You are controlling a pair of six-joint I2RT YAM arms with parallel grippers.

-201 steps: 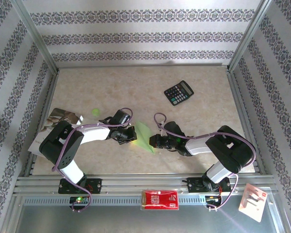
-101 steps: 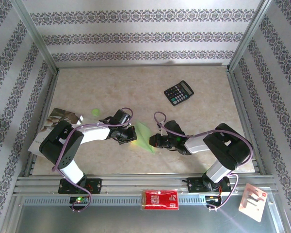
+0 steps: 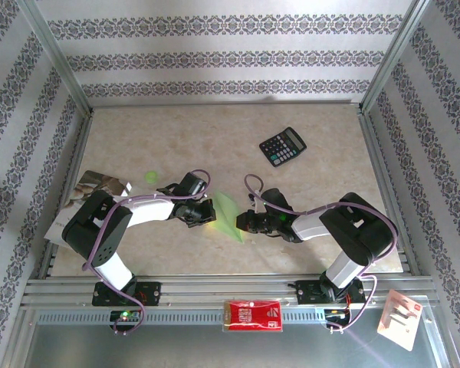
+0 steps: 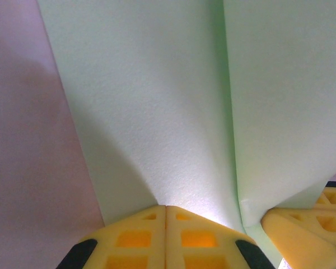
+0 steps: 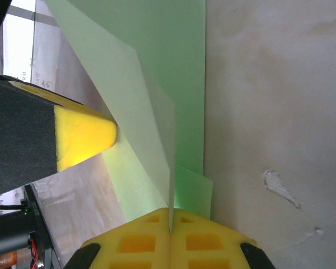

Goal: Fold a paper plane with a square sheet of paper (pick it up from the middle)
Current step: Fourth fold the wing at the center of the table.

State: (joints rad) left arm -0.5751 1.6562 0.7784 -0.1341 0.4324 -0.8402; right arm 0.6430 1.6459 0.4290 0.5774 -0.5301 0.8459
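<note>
Change: right arm's elbow has crept slightly inward, toward the left arm, over the last second; both grippers and the paper sit almost exactly where they were
Task's thing: light green folded paper (image 3: 228, 215), a slim pointed shape with a centre crease; it is held between the two grippers near the front middle of the beige marbled table (image 3: 176, 138)
Left gripper (image 3: 203, 215): clenched; in the left wrist view its yellow fingers (image 4: 134, 238) meet with no gap and the light green folded paper (image 4: 157, 101) lies beneath and beyond them, so it appears pressed there
Right gripper (image 3: 248, 223): clenched as well; in the right wrist view the yellow fingers (image 5: 207, 244) close on the creased edge of the light green folded paper (image 5: 179, 67), with the left gripper's yellow fingertip pressing a flap from the side
Meaning for the task: such a small shift suggests a fold being pressed or held, not a new move; several folds look done, yet the plane seems unfinished
Risk: thin paper gripped on the right and pressed on the left could tear or slip if the arms pull apart
Elsewhere: black calculator (image 3: 283, 146) lies well apart at the back; tiny round green dot (image 3: 151, 176) near the left arm; red-and-white packet (image 3: 253, 315) on the front rail
</note>
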